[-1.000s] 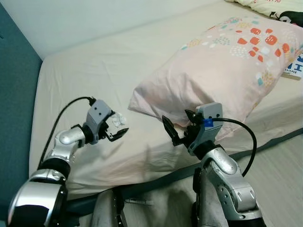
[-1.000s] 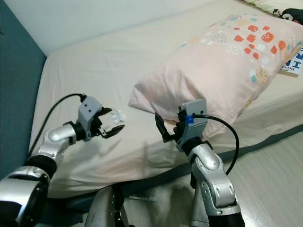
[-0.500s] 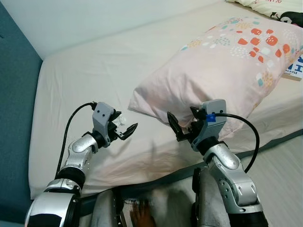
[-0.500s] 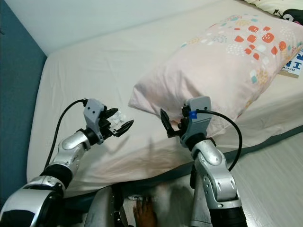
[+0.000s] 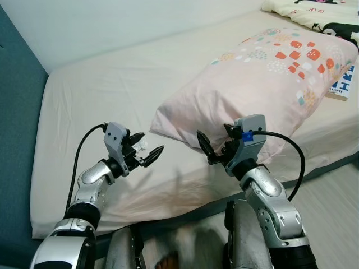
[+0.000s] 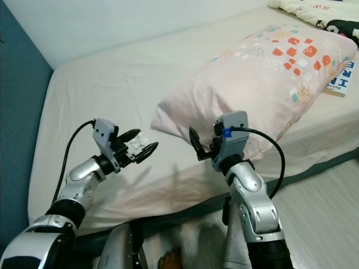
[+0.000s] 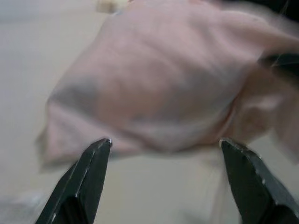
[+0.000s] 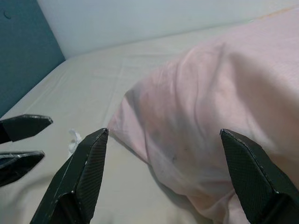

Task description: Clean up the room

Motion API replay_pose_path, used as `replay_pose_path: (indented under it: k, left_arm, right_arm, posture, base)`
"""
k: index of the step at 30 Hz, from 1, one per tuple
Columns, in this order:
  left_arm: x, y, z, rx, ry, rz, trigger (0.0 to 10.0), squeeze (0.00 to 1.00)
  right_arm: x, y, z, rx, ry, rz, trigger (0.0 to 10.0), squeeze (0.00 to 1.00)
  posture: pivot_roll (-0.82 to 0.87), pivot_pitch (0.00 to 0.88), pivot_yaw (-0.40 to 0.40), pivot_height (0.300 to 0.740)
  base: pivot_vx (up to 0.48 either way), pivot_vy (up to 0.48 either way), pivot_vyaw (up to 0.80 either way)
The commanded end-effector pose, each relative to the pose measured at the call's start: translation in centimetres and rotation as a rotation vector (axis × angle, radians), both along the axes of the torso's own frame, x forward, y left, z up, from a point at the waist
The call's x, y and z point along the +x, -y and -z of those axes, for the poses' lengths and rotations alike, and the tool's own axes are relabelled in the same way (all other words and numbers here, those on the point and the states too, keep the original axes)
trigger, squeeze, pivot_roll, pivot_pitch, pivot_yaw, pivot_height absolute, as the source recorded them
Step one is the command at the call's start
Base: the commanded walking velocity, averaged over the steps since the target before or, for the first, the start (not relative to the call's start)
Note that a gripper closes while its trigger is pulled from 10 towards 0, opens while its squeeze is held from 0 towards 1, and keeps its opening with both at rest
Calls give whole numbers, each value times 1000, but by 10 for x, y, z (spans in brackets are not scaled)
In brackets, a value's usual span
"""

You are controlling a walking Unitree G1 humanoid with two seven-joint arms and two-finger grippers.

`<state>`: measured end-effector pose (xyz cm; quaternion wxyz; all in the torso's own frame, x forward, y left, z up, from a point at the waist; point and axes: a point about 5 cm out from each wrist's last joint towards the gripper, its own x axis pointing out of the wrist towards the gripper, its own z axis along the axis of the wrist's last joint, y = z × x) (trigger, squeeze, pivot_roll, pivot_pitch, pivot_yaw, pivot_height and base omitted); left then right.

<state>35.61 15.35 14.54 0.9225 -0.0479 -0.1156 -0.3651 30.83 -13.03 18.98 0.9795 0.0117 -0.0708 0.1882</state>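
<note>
A small crumpled white tissue lies on the cream bed sheet, near the corner of a pink pillow with coloured patches. My left gripper hovers open just above the sheet, its fingertips right at the tissue, nothing held. The right wrist view shows the tissue just past those fingers. My right gripper is open in front of the pillow's near corner, close to it, and holds nothing. The left wrist view is blurred and faces the pillow.
A book lies on the bed to the right of the pillow, and a patterned blanket lies at the far right. A teal wall borders the bed's left side. Light floor runs along the mattress front edge.
My left arm has risen slightly and reached forward, bringing its open fingers up to the tissue. The right gripper has barely moved. The head camera has shifted slightly.
</note>
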Motion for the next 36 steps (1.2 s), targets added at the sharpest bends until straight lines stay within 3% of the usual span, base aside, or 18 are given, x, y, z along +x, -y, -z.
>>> replay_pose_path:
  k: [1, 4, 10, 13, 19, 21, 31, 34, 36]
  left_arm:
    - [-3, -9, -2, -93, -17, 25, 10000, 0]
    - [-4, -14, -11, -190, -9, 89, 10000, 0]
    - [-7, -23, -21, -228, -4, 196, 10000, 0]
    - [-7, -23, -23, -234, 1, 200, 10000, 0]
    - [-1, -18, -26, -231, 17, 72, 10000, 0]
    - [3, -15, -22, -238, -10, -19, 10000, 0]
    - [-2, 12, -2, -180, -72, -22, 10000, 0]
    - [0, 14, -1, -153, -77, -60, 10000, 0]
    - [3, 12, 3, -72, -85, -147, 10000, 0]
  right_arm:
    - [1, -3, 0, 5, 2, -14, 10000, 0]
    - [1, -3, 0, 5, 2, -15, 10000, 0]
    - [2, -5, -1, 7, 6, -17, 10000, 0]
    - [2, -5, -1, 8, 6, -17, 10000, 0]
    - [2, -5, -1, 12, 9, -13, 10000, 0]
    - [2, -4, -1, 13, 11, -12, 10000, 0]
    - [1, -2, -3, 7, 17, -8, 10000, 0]
    - [0, -2, -3, 8, 19, -7, 10000, 0]
    - [0, -2, -4, 8, 21, -7, 10000, 0]
  posture:
    - [-141, 136, 158, 435]
    - [-140, 135, 157, 435]
    - [-137, 137, 160, 435]
    - [-136, 137, 161, 435]
    - [-134, 142, 166, 435]
    - [-134, 146, 166, 435]
    - [-144, 146, 168, 435]
    - [-146, 147, 170, 435]
    - [-147, 152, 172, 435]
  base:
    - [0, 0, 0]
    - [0, 0, 0]
    - [0, 0, 0]
    - [0, 0, 0]
    - [0, 0, 0]
    - [0, 0, 0]
    - [0, 0, 0]
    - [0, 0, 0]
    - [0, 0, 0]
